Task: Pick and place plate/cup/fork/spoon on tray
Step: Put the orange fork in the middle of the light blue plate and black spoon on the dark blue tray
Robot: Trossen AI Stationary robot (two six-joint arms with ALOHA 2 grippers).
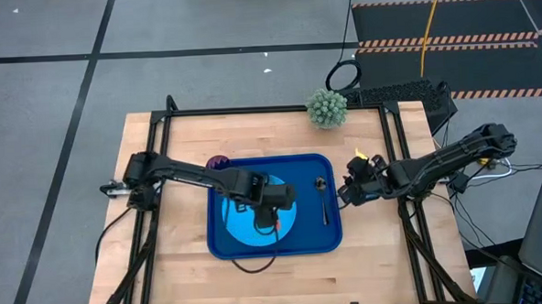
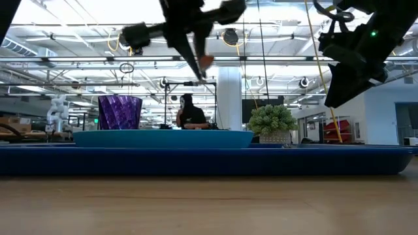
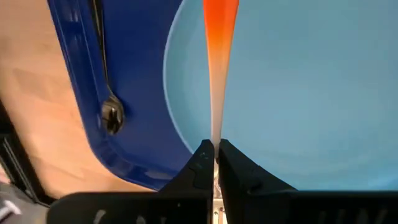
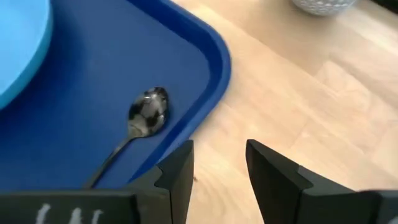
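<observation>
The dark blue tray [image 1: 334,236] holds the light-blue plate [image 1: 242,228] and slim dark spoon [image 1: 322,197], the purple cup [image 1: 218,162] sits at its far edge, and the orange-handled fork [image 3: 219,56] hangs above the plate.

Left arm reaches from the table's left side toward the middle, elbow bent, wrist angled downward. Left gripper [image 3: 214,163] raised off the surface, fingers [image 3: 200,163] pressed nearly together, clamped on a thin item. Right arm comes in from the right side, folded at the elbow. Right gripper [image 4: 219,163] hangs raised, jaws parted, holding nothing.
</observation>
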